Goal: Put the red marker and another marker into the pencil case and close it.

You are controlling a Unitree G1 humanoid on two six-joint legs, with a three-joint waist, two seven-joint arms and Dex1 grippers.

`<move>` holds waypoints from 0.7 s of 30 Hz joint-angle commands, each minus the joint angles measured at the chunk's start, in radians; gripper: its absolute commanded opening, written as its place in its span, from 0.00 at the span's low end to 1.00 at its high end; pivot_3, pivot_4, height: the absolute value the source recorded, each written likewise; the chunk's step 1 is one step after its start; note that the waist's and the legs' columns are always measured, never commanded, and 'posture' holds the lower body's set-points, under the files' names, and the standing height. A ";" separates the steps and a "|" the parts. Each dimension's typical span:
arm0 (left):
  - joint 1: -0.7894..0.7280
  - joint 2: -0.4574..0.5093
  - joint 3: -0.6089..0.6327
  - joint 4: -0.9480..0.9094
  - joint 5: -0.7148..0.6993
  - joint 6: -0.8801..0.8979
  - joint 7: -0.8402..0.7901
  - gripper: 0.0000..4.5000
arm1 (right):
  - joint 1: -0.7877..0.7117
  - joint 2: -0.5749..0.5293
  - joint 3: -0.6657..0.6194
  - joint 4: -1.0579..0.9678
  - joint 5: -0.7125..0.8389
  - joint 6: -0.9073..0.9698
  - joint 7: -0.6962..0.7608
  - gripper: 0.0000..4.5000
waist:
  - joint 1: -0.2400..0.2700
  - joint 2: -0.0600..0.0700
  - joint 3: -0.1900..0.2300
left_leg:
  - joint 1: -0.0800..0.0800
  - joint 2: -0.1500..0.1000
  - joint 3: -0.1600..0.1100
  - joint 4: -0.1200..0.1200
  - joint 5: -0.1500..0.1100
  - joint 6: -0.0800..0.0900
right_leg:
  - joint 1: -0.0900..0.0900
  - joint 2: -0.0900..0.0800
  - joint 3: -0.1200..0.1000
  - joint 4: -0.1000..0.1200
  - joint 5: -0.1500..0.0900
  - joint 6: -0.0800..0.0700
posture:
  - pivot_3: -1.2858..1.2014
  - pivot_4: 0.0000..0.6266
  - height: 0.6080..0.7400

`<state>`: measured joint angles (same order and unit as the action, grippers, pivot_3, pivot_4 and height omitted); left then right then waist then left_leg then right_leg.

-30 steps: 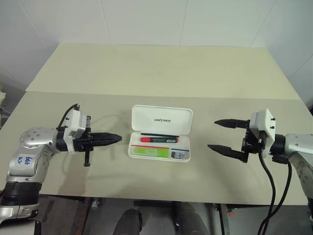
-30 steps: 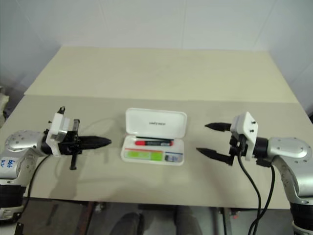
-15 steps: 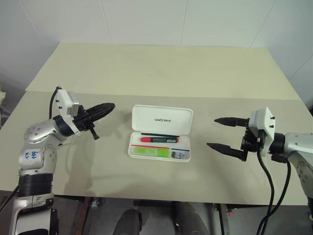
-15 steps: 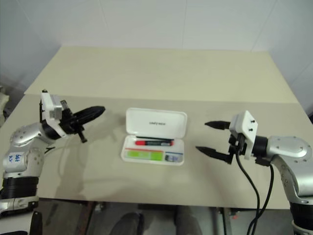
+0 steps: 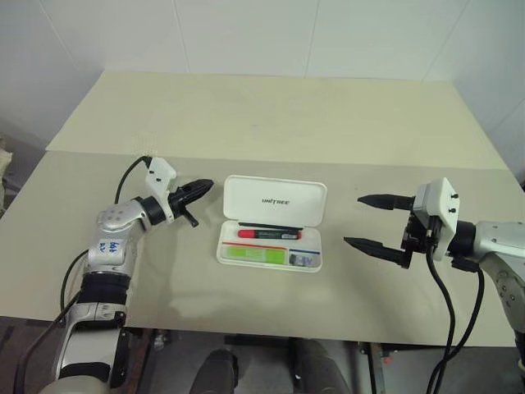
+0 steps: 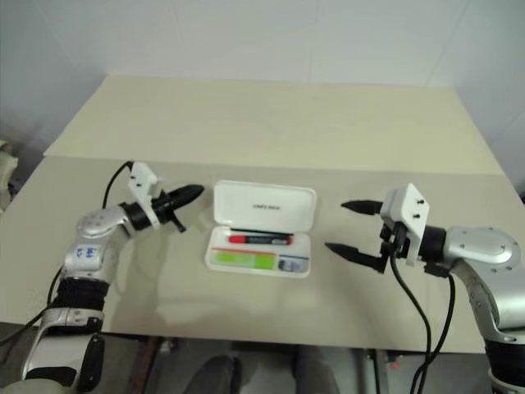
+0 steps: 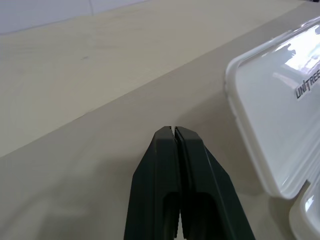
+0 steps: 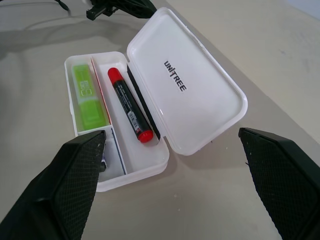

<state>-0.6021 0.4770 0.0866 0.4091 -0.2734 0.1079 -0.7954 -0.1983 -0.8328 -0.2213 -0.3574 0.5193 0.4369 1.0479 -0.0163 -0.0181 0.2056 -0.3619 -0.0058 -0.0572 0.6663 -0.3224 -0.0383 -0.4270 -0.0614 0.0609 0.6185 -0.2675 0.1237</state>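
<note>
Left eye view: closed left pincer (image 5: 202,189) has swung to the open pencil case (image 5: 275,200) lid's 9 o'clock edge, likely to shut it; both markers lie inside; right pincer (image 5: 362,220) gapes, empty.

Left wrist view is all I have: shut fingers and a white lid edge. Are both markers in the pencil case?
Observer: Yes. The red marker lies in the pencil case, along the hinge side.
Operator: And the green one?
Observer: The green marker lies in the front compartment, beside a divider.
Operator: Lid state?
Observer: Open, tilted back.
Operator: Right gripper?
Observer: The right gripper is open, off the case's right side, holding nothing. The left gripper is shut, near the lid's left corner.
</note>
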 commanded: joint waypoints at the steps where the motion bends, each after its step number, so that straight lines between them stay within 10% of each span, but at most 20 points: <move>1: -0.034 -0.012 -0.017 0.009 0.013 -0.029 -0.015 0.00 | 0.006 -0.008 -0.024 -0.052 0.021 -0.003 -0.016 1.00 | 0.001 0.000 0.000 | 0.000 0.000 0.000 0.000 0.000 0.000 | 0.000 0.000 0.000 0.000 0.000 0.000 | 0.52 0.24 1.00; 21: 0.012 0.008 -0.022 -0.122 -0.113 -0.073 -0.337 0.00 | 0.024 0.020 -0.008 -0.048 0.015 -0.038 -0.040 1.00 | 0.017 0.000 0.000 | -0.001 0.000 0.000 0.000 0.000 0.000 | 0.000 0.000 0.000 0.000 0.000 0.000 | 0.52 0.24 1.00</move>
<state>-0.6055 0.4643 0.0634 0.3379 -0.3602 0.0598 -1.0834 -0.1770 -0.8159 -0.2065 -0.3850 0.5196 0.4157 1.0133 0.0003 -0.0181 0.2055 -0.3624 -0.0059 -0.0574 0.6665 -0.3224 -0.0384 -0.4270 -0.0613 0.0608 0.6181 -0.2675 0.1237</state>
